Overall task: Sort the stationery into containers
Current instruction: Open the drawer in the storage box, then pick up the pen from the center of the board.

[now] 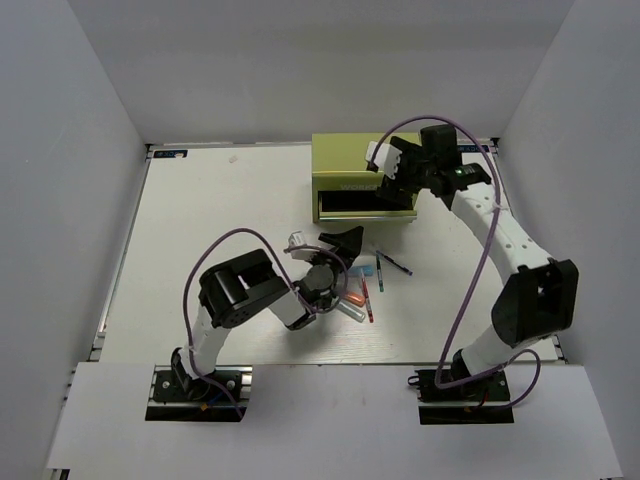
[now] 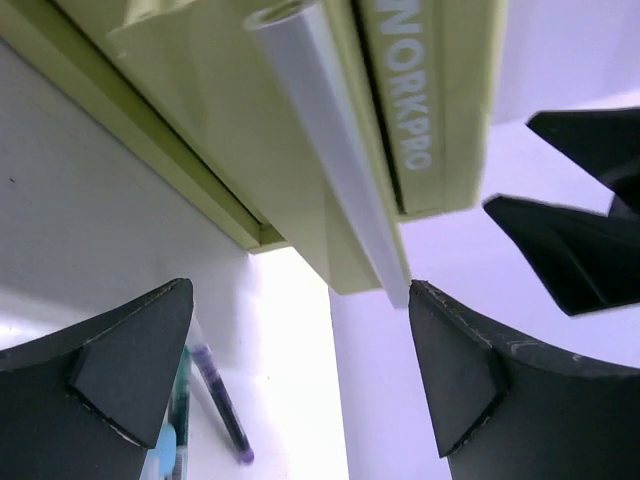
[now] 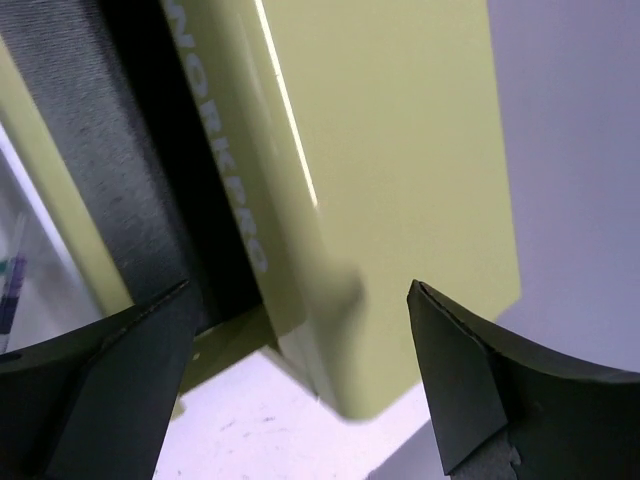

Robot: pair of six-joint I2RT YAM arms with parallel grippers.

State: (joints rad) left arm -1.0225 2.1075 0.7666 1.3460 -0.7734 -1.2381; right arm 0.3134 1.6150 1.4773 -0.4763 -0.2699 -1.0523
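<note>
The yellow-green chest (image 1: 350, 160) stands at the back of the table with its lower drawer (image 1: 360, 206) pulled open. My right gripper (image 1: 396, 184) is open and empty, hovering over the chest's front right corner; the right wrist view shows the chest top (image 3: 400, 150) and the dark drawer opening (image 3: 120, 200) between its fingers. My left gripper (image 1: 345, 240) is open and empty, just in front of the drawer. Beside it lie a dark pen (image 1: 394, 262), a green pen (image 1: 381, 270), a red pen (image 1: 366, 298) and an orange highlighter (image 1: 352, 298).
In the left wrist view the chest's silver drawer handle (image 2: 330, 150) and its white lettering (image 2: 408, 110) are close ahead, the right gripper's black fingers (image 2: 570, 240) show at right, and a purple pen (image 2: 222, 400) lies low left. White walls enclose the table.
</note>
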